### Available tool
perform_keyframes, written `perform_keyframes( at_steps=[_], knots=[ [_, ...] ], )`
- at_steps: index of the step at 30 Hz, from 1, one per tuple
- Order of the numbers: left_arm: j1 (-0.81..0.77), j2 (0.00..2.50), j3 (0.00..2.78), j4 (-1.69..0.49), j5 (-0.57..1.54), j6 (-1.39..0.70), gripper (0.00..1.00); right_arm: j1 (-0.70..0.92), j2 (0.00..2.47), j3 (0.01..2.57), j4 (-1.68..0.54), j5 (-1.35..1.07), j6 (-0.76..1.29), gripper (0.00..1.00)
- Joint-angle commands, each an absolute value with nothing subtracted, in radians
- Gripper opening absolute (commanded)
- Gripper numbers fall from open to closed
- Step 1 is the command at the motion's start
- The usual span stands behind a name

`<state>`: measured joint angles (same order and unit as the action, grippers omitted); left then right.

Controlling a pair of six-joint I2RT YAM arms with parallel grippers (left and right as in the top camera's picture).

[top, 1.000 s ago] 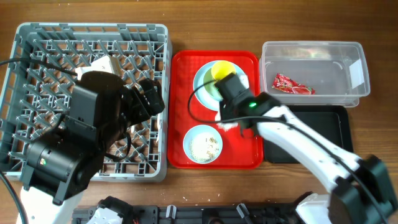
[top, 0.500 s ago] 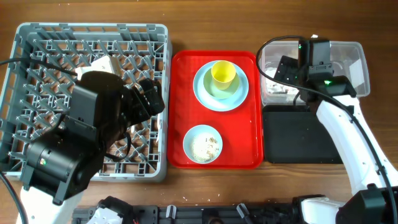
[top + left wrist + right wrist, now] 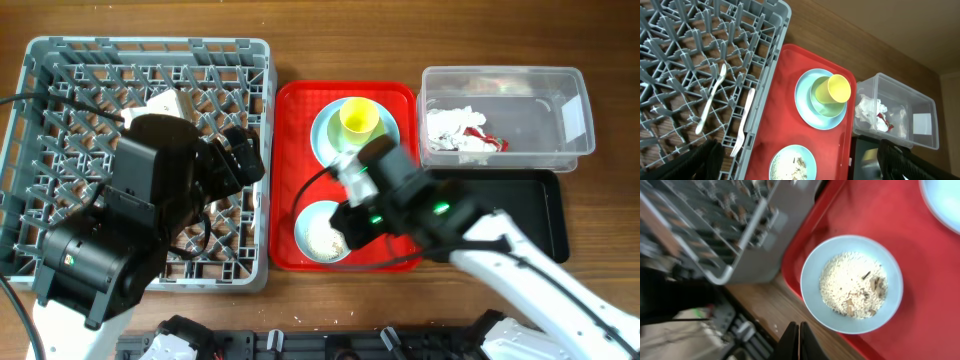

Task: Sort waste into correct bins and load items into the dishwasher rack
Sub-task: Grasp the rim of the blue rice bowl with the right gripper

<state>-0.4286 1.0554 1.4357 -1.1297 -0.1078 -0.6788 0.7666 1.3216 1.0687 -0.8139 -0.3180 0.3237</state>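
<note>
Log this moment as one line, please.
right hand shut, nothing held, by rice bowl | napkin, red wrapper in clear tub | white cutlery in rack

Brown wooden tabletop fills overhead view; grain runs left to right, planks vary slightly in tone. Light soft and even, shadows faint. Left wrist view: same wood, darker toward top right. Right wrist view: tabletop edge, beyond it blurred shapes, dark and beige, unidentifiable.
</note>
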Motion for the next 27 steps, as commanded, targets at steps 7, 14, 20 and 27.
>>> perform_keyframes(
  at_steps=[7,14,20,27],
  knots=[
    [-0.422,1.050,1.444,-1.128,-0.118,-0.678,1.00,0.947,1.719,1.037,-0.678,0.181,0.475,0.04],
    [-0.422,1.050,1.444,-1.128,-0.118,-0.678,1.00,0.807,1.745,1.037,-0.793,0.448,0.583,0.07],
    [-0.422,1.050,1.444,-1.128,-0.118,-0.678,1.00,0.627,1.705,1.152,-0.820,0.187,0.408,0.19],
    [-0.422,1.050,1.444,-1.128,-0.118,-0.678,1.00,0.659,1.627,1.133,-0.880,-0.182,0.342,0.40]
  ],
)
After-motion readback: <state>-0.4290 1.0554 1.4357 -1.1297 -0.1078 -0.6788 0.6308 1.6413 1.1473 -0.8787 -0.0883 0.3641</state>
